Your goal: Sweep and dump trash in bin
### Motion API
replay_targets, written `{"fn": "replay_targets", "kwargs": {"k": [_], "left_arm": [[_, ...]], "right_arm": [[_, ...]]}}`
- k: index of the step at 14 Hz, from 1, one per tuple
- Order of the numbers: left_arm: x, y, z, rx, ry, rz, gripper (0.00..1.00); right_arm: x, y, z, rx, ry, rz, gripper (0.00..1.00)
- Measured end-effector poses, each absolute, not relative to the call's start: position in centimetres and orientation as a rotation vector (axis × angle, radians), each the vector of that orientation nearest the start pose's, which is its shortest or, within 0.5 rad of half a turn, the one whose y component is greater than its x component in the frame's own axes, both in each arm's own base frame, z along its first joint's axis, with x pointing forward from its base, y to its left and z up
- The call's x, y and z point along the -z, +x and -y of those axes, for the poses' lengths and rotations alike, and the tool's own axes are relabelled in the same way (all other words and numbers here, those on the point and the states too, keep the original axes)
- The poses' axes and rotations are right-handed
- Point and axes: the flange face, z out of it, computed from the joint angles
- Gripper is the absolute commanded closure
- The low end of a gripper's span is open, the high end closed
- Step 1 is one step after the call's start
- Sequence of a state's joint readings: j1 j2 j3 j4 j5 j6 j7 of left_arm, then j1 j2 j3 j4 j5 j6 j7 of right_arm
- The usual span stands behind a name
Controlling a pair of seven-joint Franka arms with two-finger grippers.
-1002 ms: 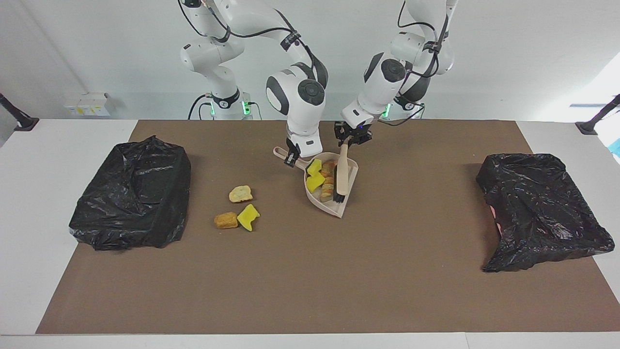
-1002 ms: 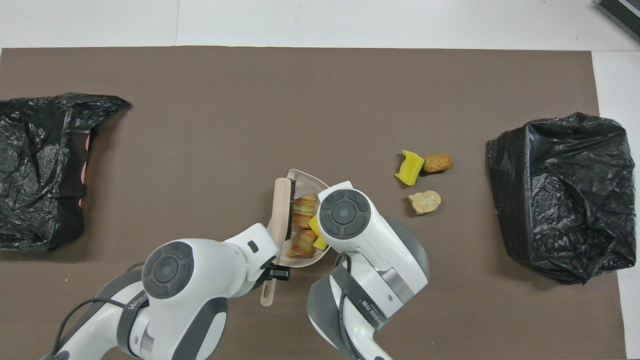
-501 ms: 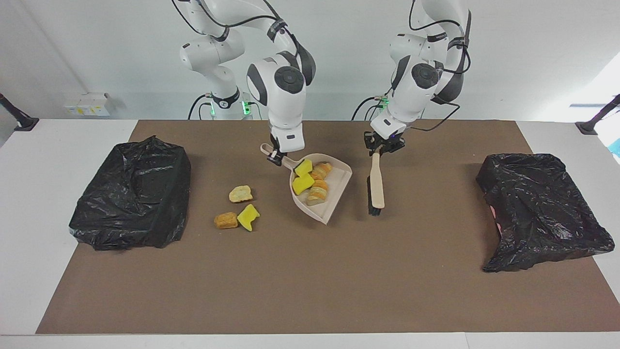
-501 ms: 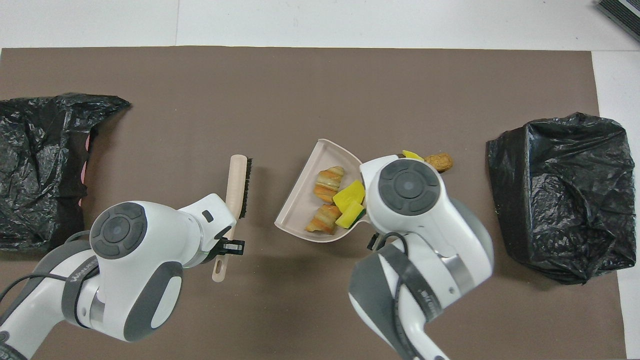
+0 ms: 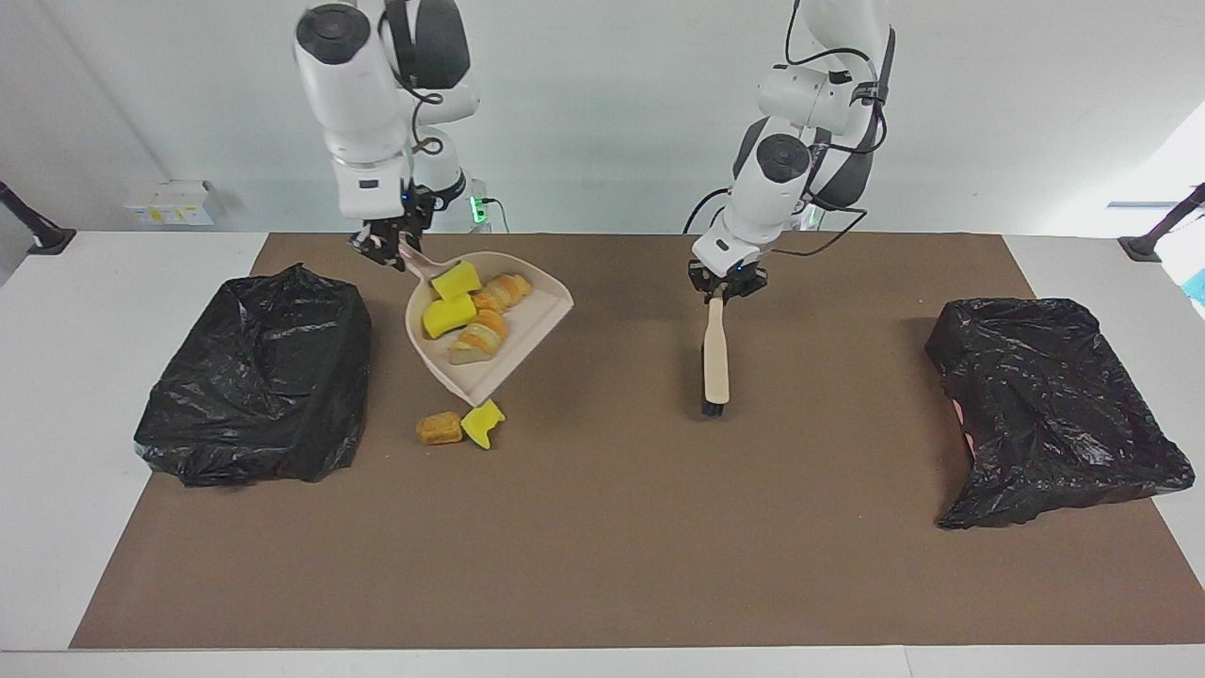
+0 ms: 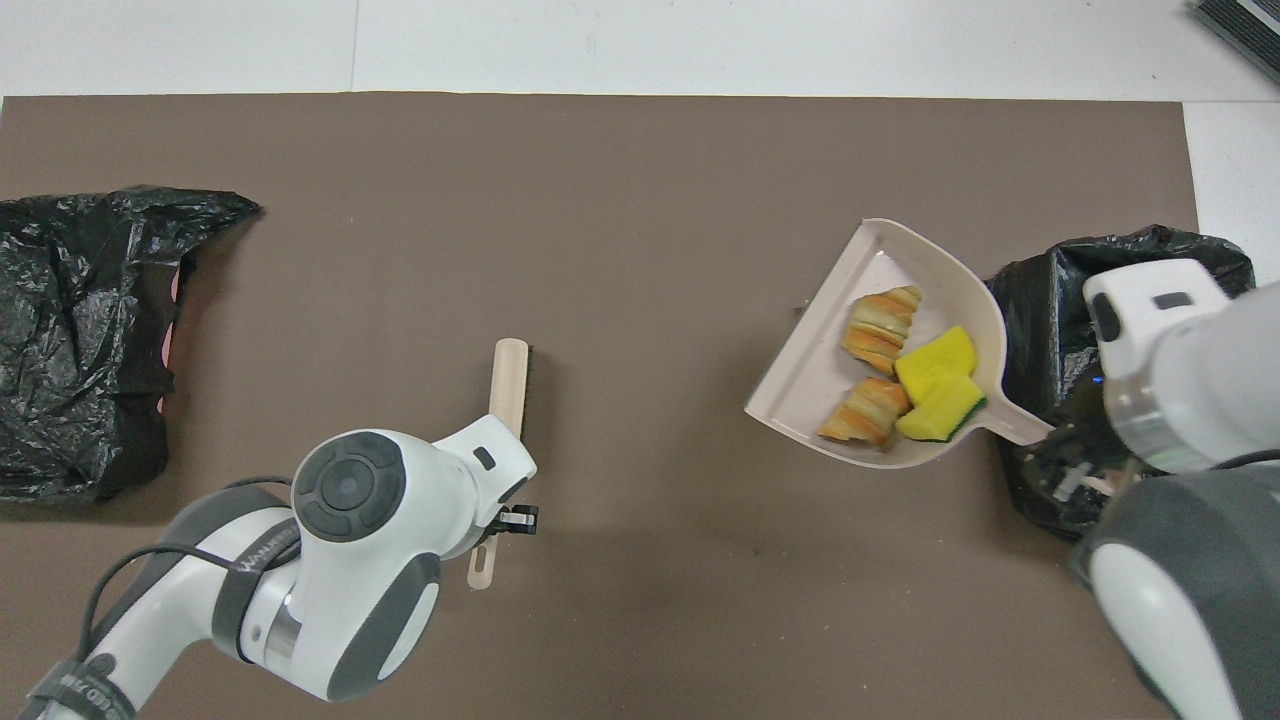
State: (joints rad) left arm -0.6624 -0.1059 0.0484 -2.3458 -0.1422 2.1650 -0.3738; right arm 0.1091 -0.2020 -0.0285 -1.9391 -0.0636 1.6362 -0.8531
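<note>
My right gripper (image 5: 384, 247) has its fingers clamped on the dustpan (image 5: 527, 320) handle, lifted with four trash pieces (image 5: 468, 311) inside. Two scraps (image 5: 459, 426) lie on the worktop at its 6 o'clock. My left gripper (image 5: 722, 287) grips the brush (image 5: 715, 363), bristles down.

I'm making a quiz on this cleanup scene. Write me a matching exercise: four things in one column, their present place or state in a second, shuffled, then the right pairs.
Things
1. dustpan
2. brush
3. croissant pieces
4. brown chunk

Places or states
A. lying on the brown mat beside a loose yellow sponge scrap
B. hanging bristles-down from the left gripper, which is shut on its handle
C. riding inside the dustpan with two sponge pieces
D. raised in the air by its handle in the right gripper, next to a black bin bag

Pairs: 1-D, 2-B, 3-C, 4-A
</note>
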Motion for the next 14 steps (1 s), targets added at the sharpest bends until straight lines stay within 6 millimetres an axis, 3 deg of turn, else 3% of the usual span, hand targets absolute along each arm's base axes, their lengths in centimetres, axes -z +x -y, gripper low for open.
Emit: {"fn": "replay_targets", "kwargs": {"k": [4, 6, 9, 10, 12, 13, 14], "left_arm": [[-36.8, 34.5, 33.4, -0.217, -3.174, -0.178, 1.00], [-36.3, 31.8, 35.6, -0.233, -3.156, -0.136, 1.00], [-35.4, 29.0, 37.1, -0.242, -3.136, -0.097, 1.00], [-35.1, 28.8, 37.2, -0.236, -3.139, -0.096, 1.00], [-34.6, 28.0, 37.6, -0.212, -3.151, -0.053, 1.00], [-34.5, 27.5, 37.9, -0.206, -3.153, -0.035, 0.81], [-34.4, 27.2, 38.1, -0.206, -3.152, -0.026, 0.20]], "right_arm": [[-56.6, 46.6, 12.7, -0.212, -2.741, 1.551, 1.00], [-56.3, 45.2, 18.3, -0.300, -2.759, 1.627, 1.00], [-55.1, 44.2, 24.2, -0.357, -2.770, 1.768, 1.00], [-54.6, 44.3, 25.4, -0.418, -2.763, 1.822, 1.00], [-54.2, 45.0, 26.0, -0.545, -2.748, 1.936, 1.00], [-53.9, 45.6, 25.8, -0.577, -2.737, 1.978, 1.00], [-53.6, 46.2, 25.6, -0.598, -2.726, 2.017, 1.00]]}}
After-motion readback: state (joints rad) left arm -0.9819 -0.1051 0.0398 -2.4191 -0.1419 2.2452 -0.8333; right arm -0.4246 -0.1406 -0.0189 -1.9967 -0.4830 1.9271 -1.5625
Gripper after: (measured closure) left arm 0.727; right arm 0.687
